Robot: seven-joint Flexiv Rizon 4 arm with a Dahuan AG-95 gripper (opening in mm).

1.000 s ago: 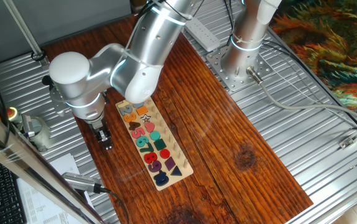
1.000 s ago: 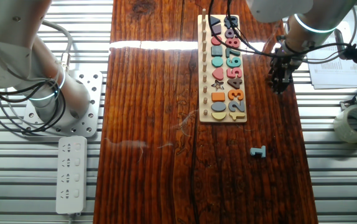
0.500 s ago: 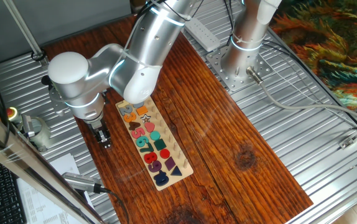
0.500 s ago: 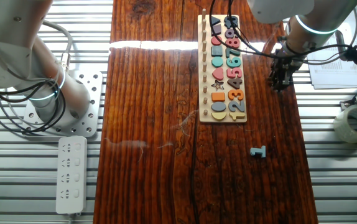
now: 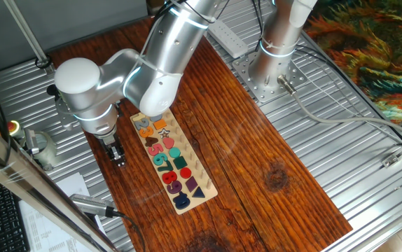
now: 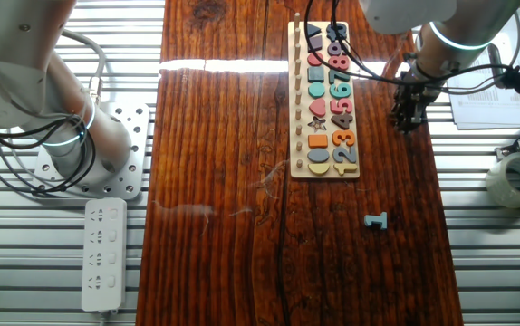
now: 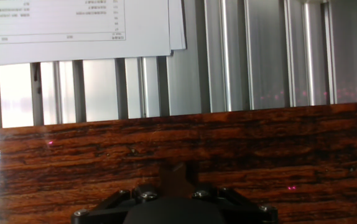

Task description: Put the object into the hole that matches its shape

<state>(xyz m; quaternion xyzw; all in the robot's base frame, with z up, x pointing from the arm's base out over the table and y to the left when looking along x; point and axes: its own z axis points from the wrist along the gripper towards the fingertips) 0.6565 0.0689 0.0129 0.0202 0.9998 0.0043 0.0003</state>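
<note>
The long pale puzzle board [image 6: 299, 136] lies on the wooden table, and it shows in both fixed views [image 5: 199, 173]. Its star-shaped hole [image 6: 315, 123] [image 5: 162, 131] is empty with a whitish bottom. My gripper [image 6: 408, 119] [image 5: 120, 158] hangs low over the table's edge, beside the board and apart from it. In the hand view its jaws stand close together around a small dull orange-brown piece with a pointed top [image 7: 177, 177], which looks like the orange star. The star shows nowhere else.
A small blue "1" piece [image 6: 376, 220] lies on the wood beyond the board's end. Papers [image 6: 485, 98] [image 7: 73, 25] and a tape roll [image 6: 516, 177] lie on the metal slats beside my gripper. A power strip [image 6: 103, 254] and a second arm's base [image 6: 88, 149] stand across the table.
My gripper has stayed in place. Nothing else has moved.
</note>
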